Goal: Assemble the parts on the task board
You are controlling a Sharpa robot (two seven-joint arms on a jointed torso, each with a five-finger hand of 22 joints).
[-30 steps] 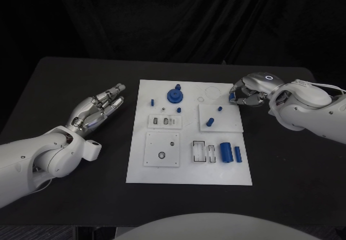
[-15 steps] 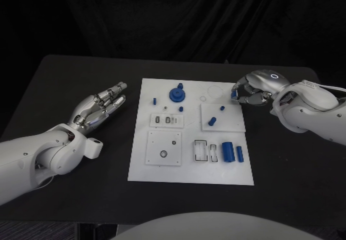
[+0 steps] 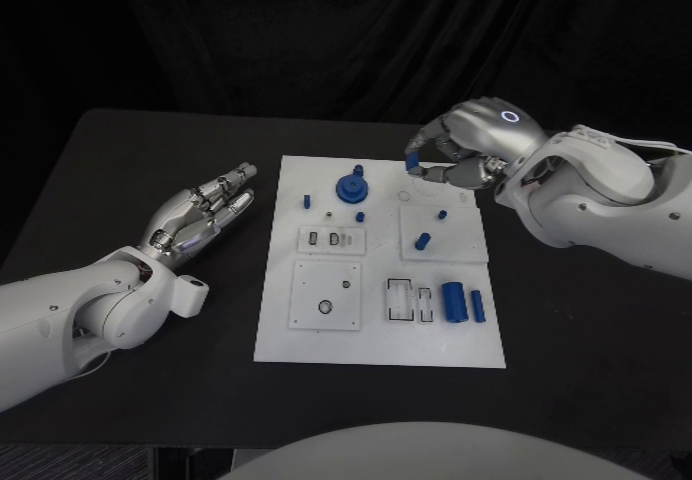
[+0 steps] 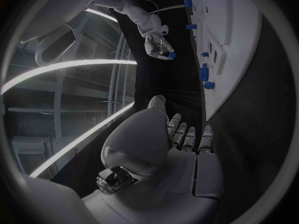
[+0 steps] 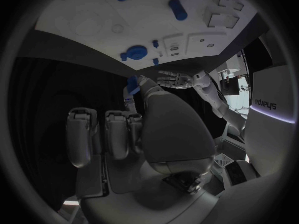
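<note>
Right hand (image 3: 459, 160) hovered at upper right of frame above task board (image 3: 378, 340) top edge, small blue part (image 3: 413, 160) pinched in fingertips, likely carried for insertion. Left hand (image 3: 195, 217) hovered left of board, fingers extended, holding nothing, kept clear of work.

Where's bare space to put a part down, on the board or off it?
Free: the task board strip along its near edge, and the black table right of the board. Left of the board, the left hand hovers open above the table. Crowded: the far half, round the big blue knob, where the right hand holds a small blue part.
</note>
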